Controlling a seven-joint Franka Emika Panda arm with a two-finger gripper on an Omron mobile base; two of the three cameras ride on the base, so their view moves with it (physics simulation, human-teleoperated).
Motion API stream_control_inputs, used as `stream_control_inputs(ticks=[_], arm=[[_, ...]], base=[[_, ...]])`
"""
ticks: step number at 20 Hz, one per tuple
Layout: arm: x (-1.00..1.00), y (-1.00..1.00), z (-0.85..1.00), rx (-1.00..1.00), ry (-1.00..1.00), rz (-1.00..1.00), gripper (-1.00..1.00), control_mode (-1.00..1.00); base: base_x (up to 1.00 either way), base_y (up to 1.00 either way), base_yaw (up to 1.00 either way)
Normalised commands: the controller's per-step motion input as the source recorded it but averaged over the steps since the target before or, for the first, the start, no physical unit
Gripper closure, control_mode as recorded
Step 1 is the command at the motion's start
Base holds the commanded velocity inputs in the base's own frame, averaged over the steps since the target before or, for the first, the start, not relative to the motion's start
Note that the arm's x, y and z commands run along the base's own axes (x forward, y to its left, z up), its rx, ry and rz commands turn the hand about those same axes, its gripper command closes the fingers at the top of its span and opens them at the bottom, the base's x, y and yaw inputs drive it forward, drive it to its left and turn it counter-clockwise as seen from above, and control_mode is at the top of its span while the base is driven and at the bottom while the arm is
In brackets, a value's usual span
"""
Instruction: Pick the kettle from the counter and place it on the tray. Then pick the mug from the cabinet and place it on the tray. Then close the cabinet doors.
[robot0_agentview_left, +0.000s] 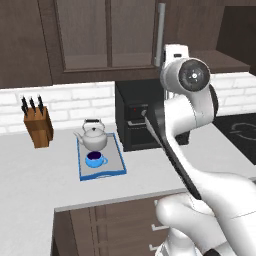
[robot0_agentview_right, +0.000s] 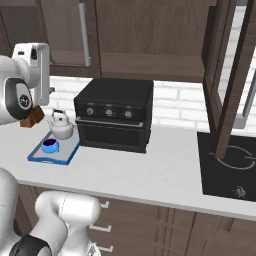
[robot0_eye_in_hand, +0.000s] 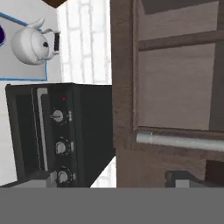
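The hand (robot0_agentview_left: 175, 52) is up high by the cabinet (robot0_agentview_left: 100, 40), close to the long silver bar handle (robot0_agentview_left: 160, 35) of a cabinet door (robot0_eye_in_hand: 175, 87). In the hand view its two dark tips sit low at the bottom, well apart, with nothing between them. It holds nothing. I cannot tell if it touches the handle.

The kettle (robot0_agentview_left: 94, 136) stands on the tray (robot0_agentview_left: 117, 155), at the tray's back end. The mug (robot0_agentview_left: 94, 159) sits on the tray too, just in front of the kettle. The tray lies on the surface (robot0_agentview_left: 35, 175), near its back edge, just to the left of the black oven (robot0_agentview_right: 115, 120).

In the hand view the mug is cut off at the edge and the tray shows just a corner. The big white arm hides part of the oven in the left base view.

A knife block (robot0_agentview_left: 39, 125) stands at the back left of the surface, apart from the tray. There is bare surface in front of the oven. Another cabinet door (robot0_agentview_right: 235, 75) hangs open on the right, over the black stove top (robot0_agentview_right: 225, 165).
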Motion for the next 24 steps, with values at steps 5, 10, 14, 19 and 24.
stream_control_inputs(ticks=[5,10,14,19,24], arm=[[-0.69,-0.18,0.07,0.44,0.01,-0.53,-1.00,-1.00],[-0.46,-0.09,0.00,0.19,-0.08,-0.36,-1.00,-1.00],[-0.55,-0.08,0.02,0.00,-0.25,-0.02,-1.00,-1.00],[-0.51,-0.20,0.01,0.00,-0.15,0.00,-1.00,-1.00],[-0.49,-0.22,0.00,0.00,-0.07,0.00,-1.00,-1.00]], base=[[0.00,0.00,0.00],[0.00,0.00,0.00],[0.00,0.00,0.00],[0.00,0.00,0.00],[0.00,0.00,0.00]])
